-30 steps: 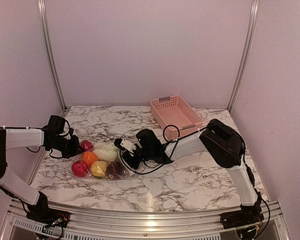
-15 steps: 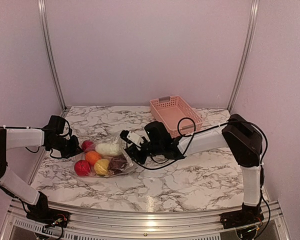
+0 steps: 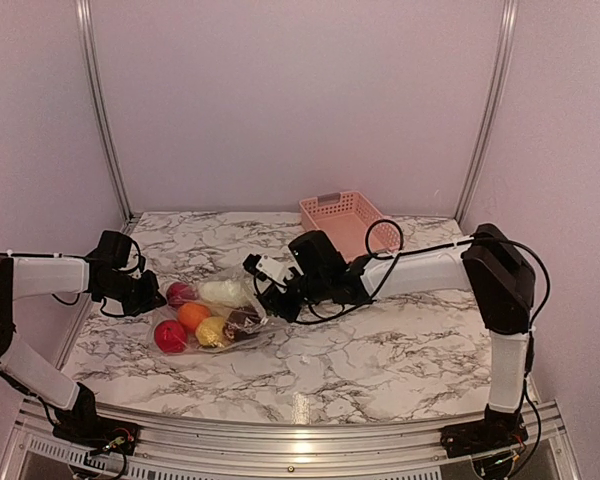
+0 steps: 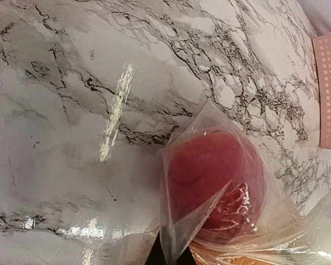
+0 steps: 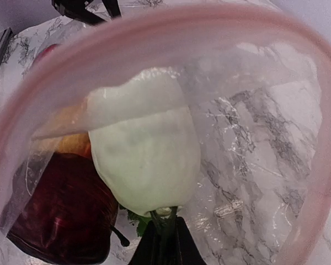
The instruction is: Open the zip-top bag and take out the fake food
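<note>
The zip-top bag [image 3: 210, 315], mouth open, lies at 8 o'clock on the table [image 3: 380, 360]. The left gripper [image 4: 168, 256] pinches its corner. The right gripper [image 5: 164, 234] is closed, apparently on pale fake food [image 5: 149, 160]. We advise withdrawing toward 3 o'clock against the left anchor.

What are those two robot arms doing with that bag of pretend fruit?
They are trying to get the fake food out of the zip-top bag. The left end effector pinches a corner of the bag, right beside a red fruit. The right end effector is inside the bag's open, pink-rimmed mouth and seems to be shut on the bottom end of a pale vegetable. No food is out of the bag yet.
</note>
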You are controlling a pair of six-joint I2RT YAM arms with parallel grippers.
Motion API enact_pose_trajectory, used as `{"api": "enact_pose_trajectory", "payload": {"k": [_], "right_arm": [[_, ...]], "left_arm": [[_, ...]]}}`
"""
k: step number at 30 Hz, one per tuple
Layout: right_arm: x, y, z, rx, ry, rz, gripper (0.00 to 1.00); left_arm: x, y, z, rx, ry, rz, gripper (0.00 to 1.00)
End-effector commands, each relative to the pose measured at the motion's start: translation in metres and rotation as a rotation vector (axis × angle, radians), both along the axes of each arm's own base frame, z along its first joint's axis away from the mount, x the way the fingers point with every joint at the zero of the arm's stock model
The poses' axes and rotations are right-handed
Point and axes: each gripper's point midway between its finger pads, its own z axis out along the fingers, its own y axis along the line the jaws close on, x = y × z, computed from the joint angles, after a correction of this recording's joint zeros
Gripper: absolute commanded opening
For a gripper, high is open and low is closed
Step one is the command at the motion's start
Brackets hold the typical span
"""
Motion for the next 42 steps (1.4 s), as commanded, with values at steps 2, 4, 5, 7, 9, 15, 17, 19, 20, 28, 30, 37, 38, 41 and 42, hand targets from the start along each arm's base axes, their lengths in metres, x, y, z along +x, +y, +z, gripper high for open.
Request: {"api": "enact_pose_trajectory", "payload": {"k": [2,4,5,7,9,15,17,19,20,28,30,37,38,41,42], "right_arm": [[0.011,0.023,0.018,0.019,0.095,0.007,0.15],[0.015,0.028,0.018,0.025,0.109,0.005,0.19],[0.016,0.029,0.016,0.02,0.113,0.004,0.17],[0.017,0.031,0.011,0.008,0.117,0.009,0.06],[0.016,0.029,0.007,-0.006,0.12,0.014,0.0],[0.013,0.014,0.013,-0.028,0.109,0.005,0.0],[0.011,0.009,0.015,-0.026,0.119,0.007,0.13],[0.011,0.005,0.011,-0.036,0.12,0.011,0.3],[0.01,0.004,0.008,-0.043,0.119,0.018,0.34],[0.017,0.011,-0.033,-0.109,0.129,0.05,0.44],[0.02,0.011,-0.039,-0.122,0.124,0.039,0.38],[0.029,0.008,-0.01,-0.112,0.065,0.004,0.02],[0.027,0.008,-0.001,-0.104,0.059,0.004,0.0],[0.022,0.003,0.022,-0.093,0.045,-0.004,0.0],[0.021,0.0,0.027,-0.095,0.042,-0.01,0.0]], "left_arm": [[0.004,0.002,0.006,0.033,-0.058,-0.023,0.0],[0.004,-0.001,0.008,0.03,-0.067,-0.034,0.0],[0.003,-0.001,0.009,0.027,-0.07,-0.035,0.0],[0.004,-0.002,0.011,0.024,-0.078,-0.032,0.0],[0.003,-0.001,0.01,0.029,-0.08,-0.028,0.0],[0.001,0.006,0.007,0.067,-0.067,-0.016,0.0],[0.002,0.005,0.006,0.063,-0.071,-0.021,0.0],[0.002,0.003,0.005,0.055,-0.068,-0.026,0.0],[0.002,0.002,0.003,0.052,-0.065,-0.029,0.0],[0.004,0.0,0.003,0.038,-0.067,-0.033,0.0],[0.004,0.0,0.003,0.039,-0.067,-0.033,0.0],[0.005,0.001,0.003,0.048,-0.067,-0.03,0.0],[0.005,0.002,0.002,0.053,-0.063,-0.028,0.0],[0.004,0.006,0.0,0.072,-0.059,-0.024,0.0],[0.003,0.006,-0.001,0.077,-0.056,-0.023,0.0]]}}
